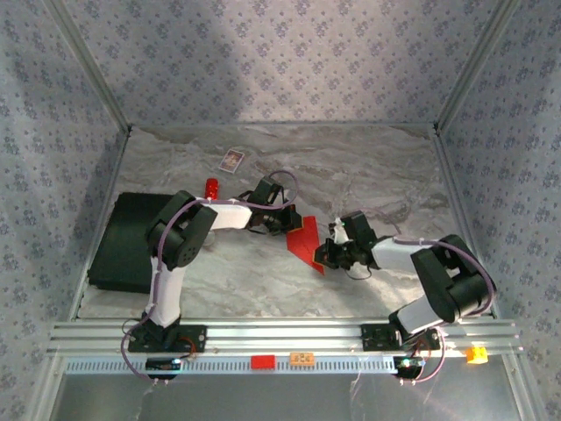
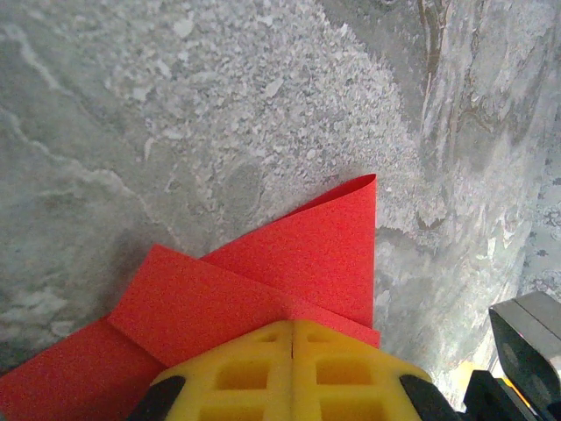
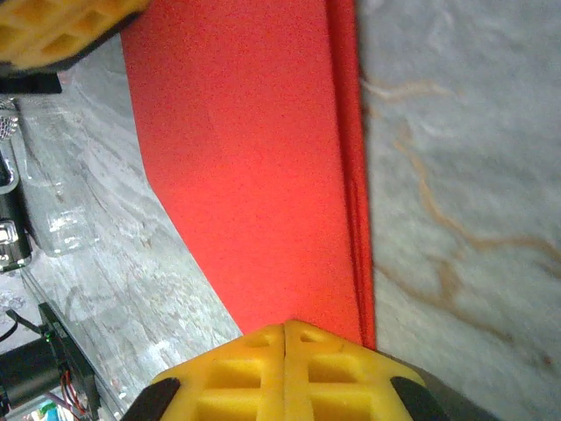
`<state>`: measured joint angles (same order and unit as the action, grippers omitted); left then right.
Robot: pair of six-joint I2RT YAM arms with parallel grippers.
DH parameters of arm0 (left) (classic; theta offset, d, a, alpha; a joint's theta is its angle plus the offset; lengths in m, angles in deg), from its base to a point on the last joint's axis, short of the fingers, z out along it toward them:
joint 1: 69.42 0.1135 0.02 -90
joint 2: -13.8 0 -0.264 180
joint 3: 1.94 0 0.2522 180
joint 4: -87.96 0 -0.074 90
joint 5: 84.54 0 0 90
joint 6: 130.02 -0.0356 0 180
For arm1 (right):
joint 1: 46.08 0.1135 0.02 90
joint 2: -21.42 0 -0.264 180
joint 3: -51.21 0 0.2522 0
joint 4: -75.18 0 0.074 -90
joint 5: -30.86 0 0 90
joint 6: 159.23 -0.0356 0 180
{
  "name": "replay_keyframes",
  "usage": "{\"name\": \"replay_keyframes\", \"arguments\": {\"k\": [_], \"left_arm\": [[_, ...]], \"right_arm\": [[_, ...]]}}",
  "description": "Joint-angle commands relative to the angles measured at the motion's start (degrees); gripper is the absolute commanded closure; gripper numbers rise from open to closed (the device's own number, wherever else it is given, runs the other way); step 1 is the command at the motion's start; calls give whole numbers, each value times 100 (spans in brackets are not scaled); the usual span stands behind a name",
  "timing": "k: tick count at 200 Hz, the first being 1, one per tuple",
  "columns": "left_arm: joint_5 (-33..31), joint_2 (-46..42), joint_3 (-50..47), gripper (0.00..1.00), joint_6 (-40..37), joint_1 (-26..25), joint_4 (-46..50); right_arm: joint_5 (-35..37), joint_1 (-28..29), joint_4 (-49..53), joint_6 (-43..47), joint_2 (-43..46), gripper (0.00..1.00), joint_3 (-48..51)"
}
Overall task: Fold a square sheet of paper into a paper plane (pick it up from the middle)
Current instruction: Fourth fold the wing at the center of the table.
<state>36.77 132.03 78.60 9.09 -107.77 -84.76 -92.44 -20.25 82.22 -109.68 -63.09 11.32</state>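
The left pincer [image 2: 292,331] and right pincer [image 3: 286,329] both clamp the folded red paper [image 1: 304,237]; we should pull gently and evenly so the crease sets straight, untorn.

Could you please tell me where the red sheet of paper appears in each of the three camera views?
Top external: the sheet of paper lies mid-table, between the left gripper and the right gripper.
Left wrist: lower centre, folded flaps meeting the yellow fingers at the bottom edge.
Right wrist: a broad band from the top edge down to the bottom centre.
Shared landmark: the grey marbled table beneath the paper.
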Motion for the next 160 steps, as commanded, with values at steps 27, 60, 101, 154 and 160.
{"name": "replay_keyframes", "arguments": {"k": [27,60,101,154,160], "left_arm": [[-370,297,-177,100,-50,66,367],[-369,301,-183,100,-48,66,367],[-358,331,-184,100,-50,64,362],[-397,349,-199,100,-37,72,376],[-397,349,-193,100,-41,65,384]], "right_arm": [[-116,-51,217,-175,474,98,85],[-105,-11,245,-139,-67,99,-757],[-138,15,-2,-192,-1102,98,-1355],[-96,-17,51,-224,-933,98,-698],[-93,-15,70,-211,-831,98,-573]]}}
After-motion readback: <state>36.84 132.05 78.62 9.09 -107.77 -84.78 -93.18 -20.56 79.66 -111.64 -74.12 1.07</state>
